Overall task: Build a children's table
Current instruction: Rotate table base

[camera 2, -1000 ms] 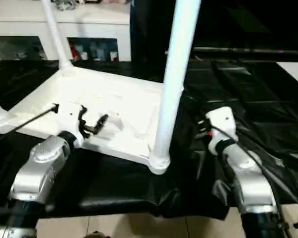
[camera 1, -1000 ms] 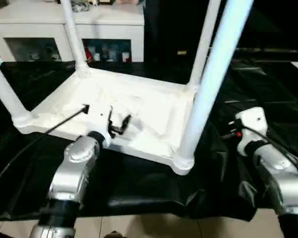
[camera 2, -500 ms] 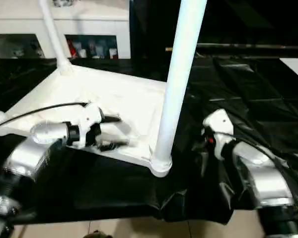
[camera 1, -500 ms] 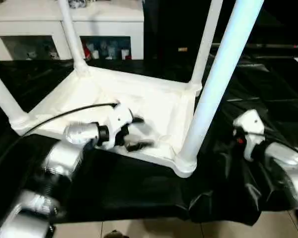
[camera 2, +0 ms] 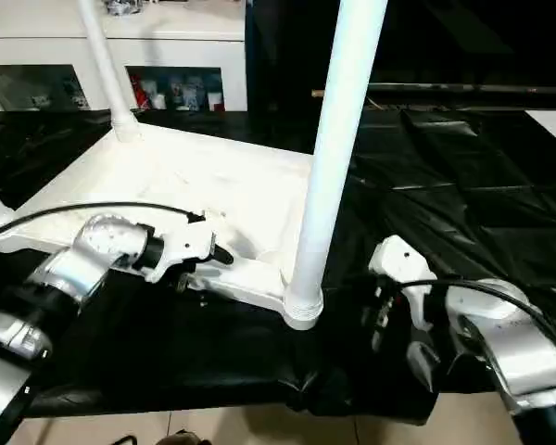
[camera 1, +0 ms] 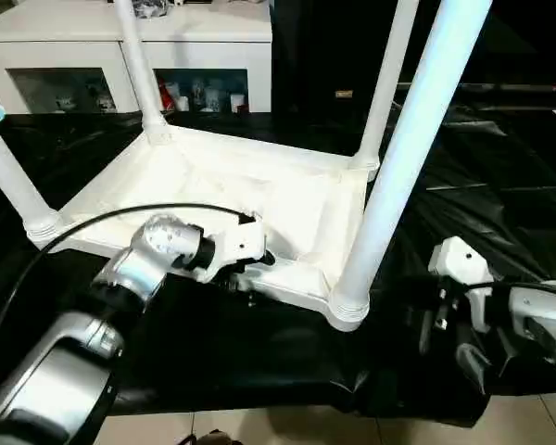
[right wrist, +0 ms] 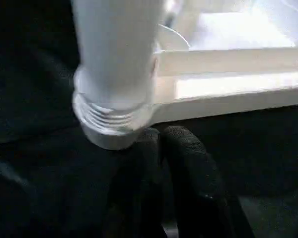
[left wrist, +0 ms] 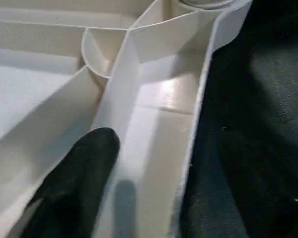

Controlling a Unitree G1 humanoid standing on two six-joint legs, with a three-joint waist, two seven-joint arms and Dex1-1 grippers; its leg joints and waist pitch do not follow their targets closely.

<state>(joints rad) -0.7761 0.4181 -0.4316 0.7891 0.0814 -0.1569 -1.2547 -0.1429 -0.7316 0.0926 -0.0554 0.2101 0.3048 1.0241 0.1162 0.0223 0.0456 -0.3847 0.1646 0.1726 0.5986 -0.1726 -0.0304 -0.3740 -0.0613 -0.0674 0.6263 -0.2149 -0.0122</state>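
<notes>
Table [camera 1: 259, 185], white plastic and upside down, sits on the black sheet [camera 1: 259, 352] with four legs [camera 1: 403, 158] up. It looks light, stiff and smooth; hold the ribbed rim. The left gripper [camera 1: 250, 269] is at the near rim, fingers unclear. The right gripper [right wrist: 164, 163], fingers together, is by the near right corner.

Silver metallic forearms with black joint bands end in white wrist housings; the left hand [camera 1: 250, 273] and right hand [right wrist: 164, 163] have black fingers, and a black cable [camera 1: 83, 232] loops along the left arm.
</notes>
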